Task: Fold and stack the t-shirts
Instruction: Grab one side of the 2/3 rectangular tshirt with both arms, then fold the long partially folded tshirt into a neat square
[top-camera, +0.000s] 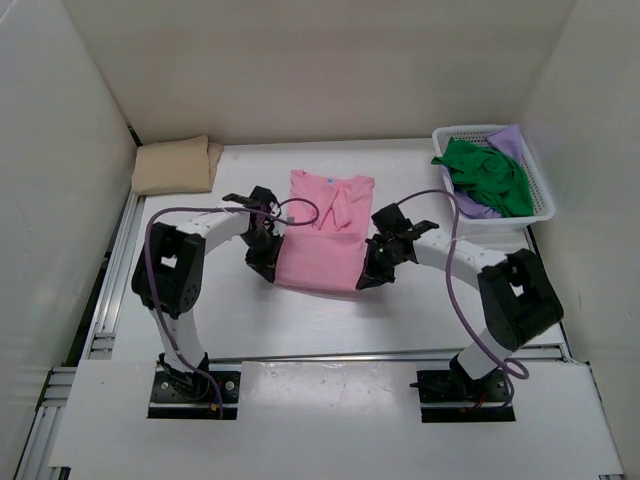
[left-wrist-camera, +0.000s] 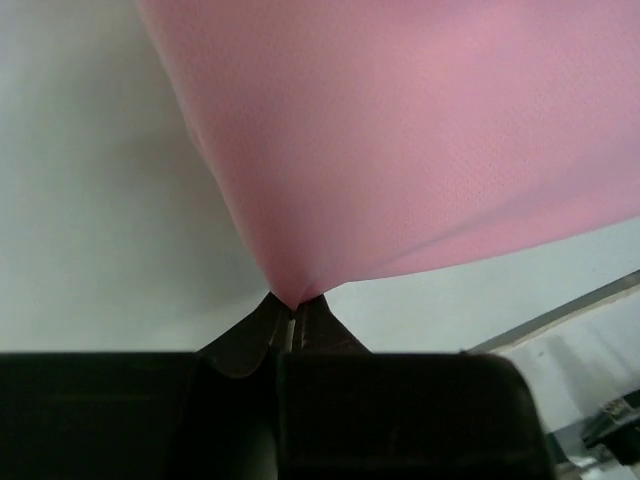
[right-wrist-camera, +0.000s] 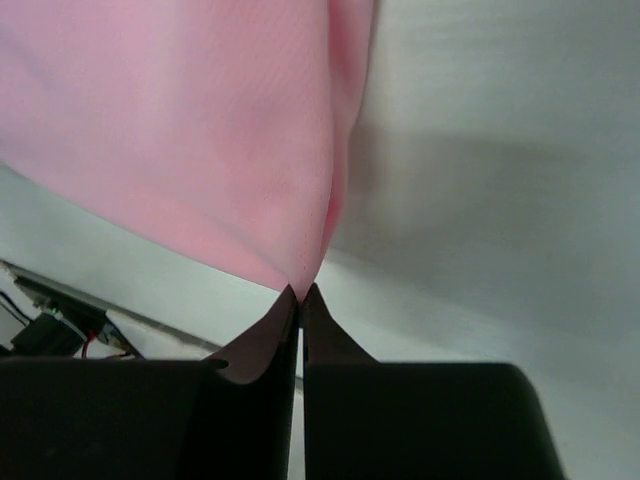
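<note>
A pink t-shirt (top-camera: 320, 240) lies in the middle of the table, its sleeves folded in over the body. My left gripper (top-camera: 270, 268) is shut on its near left corner, and the cloth (left-wrist-camera: 400, 130) fans out from the pinched fingertips (left-wrist-camera: 293, 303). My right gripper (top-camera: 368, 278) is shut on the near right corner, with pink cloth (right-wrist-camera: 200, 130) rising from its tips (right-wrist-camera: 301, 290). A folded tan t-shirt (top-camera: 176, 165) rests at the back left. A green t-shirt (top-camera: 490, 175) and a light purple t-shirt (top-camera: 508, 140) sit crumpled in the basket.
The white mesh basket (top-camera: 545, 200) stands at the back right corner, near the right wall. White walls enclose the table on the left, back and right. An aluminium rail (top-camera: 110, 300) runs along the left edge. Cables loop from both arms.
</note>
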